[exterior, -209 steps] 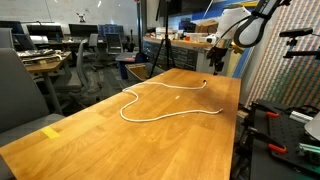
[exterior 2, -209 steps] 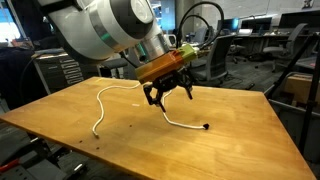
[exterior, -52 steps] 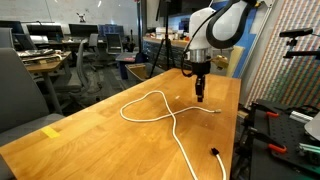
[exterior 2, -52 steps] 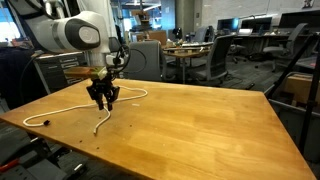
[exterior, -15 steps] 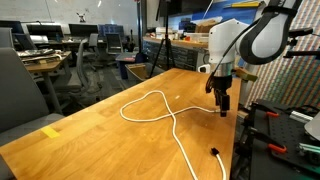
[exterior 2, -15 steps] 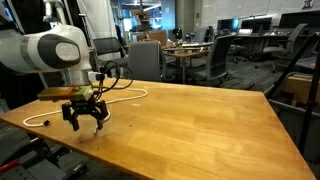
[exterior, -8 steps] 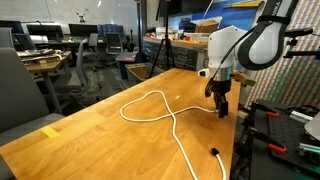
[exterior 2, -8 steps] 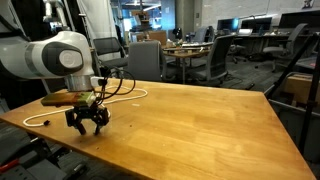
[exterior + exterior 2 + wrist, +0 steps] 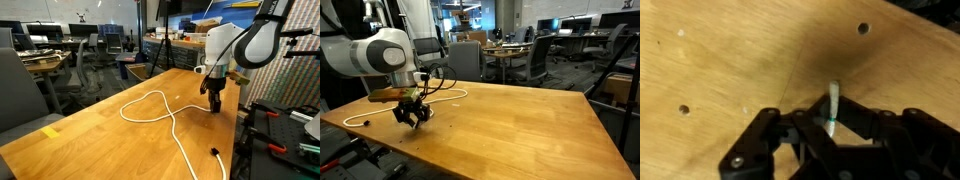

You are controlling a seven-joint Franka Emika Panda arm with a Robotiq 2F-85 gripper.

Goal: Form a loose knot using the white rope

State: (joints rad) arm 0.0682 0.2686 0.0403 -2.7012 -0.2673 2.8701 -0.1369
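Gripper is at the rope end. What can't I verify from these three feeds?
- Wrist view: the gripper is a dark blur around the white rope. Pinched, but how firmly is unclear.
- In an exterior view, the gripper hides that rope end.
- In an exterior view, at the crossing, which strand lies on top is too small to tell.
- In an exterior view, the arm covers part of the loop.
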